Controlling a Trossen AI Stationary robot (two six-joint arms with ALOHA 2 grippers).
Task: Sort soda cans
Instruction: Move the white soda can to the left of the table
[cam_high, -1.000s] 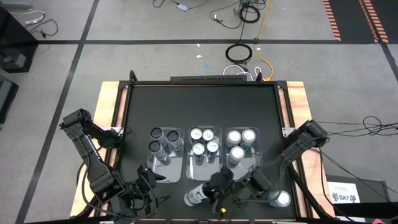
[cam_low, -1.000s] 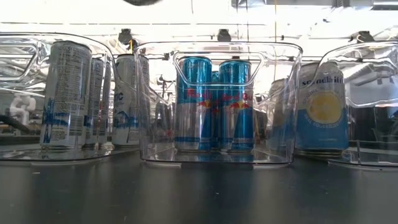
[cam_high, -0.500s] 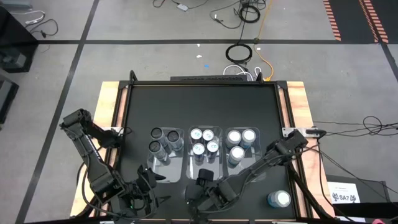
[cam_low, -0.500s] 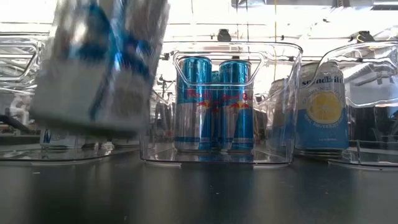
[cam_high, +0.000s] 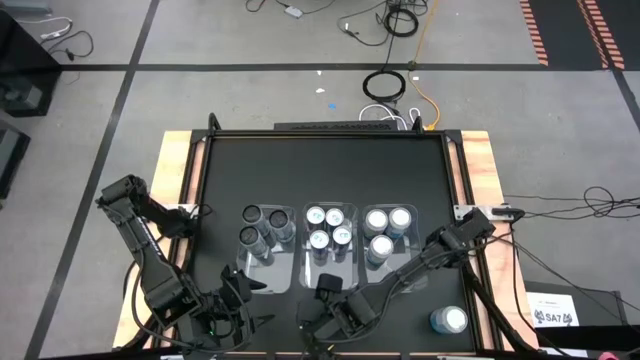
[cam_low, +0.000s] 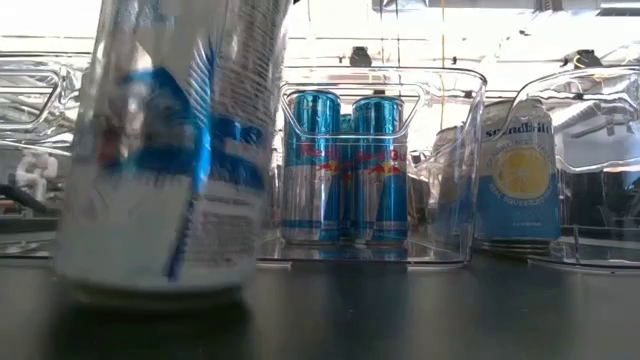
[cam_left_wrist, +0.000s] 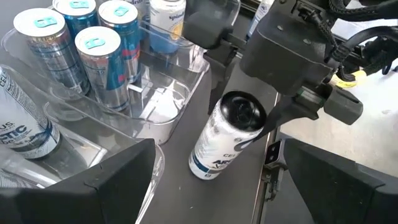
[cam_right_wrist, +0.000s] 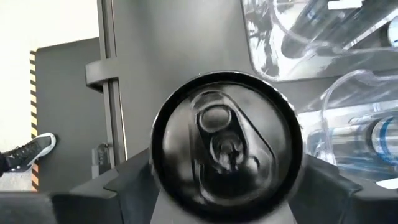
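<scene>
My two arms are showing as dark, jointed links with black cables running along them. My right gripper (cam_left_wrist: 249, 93) is looking like a blocky black housing with narrow flat fingers, and my left gripper (cam_high: 240, 300) is wearing the same matte black.

Three clear bins (cam_high: 268, 281) sat in a row: three dark-topped cans (cam_high: 250, 215), four blue cans (cam_high: 316, 215), three silver-topped cans (cam_high: 377, 219). Two more cans (cam_high: 449, 319) stood outside.
</scene>
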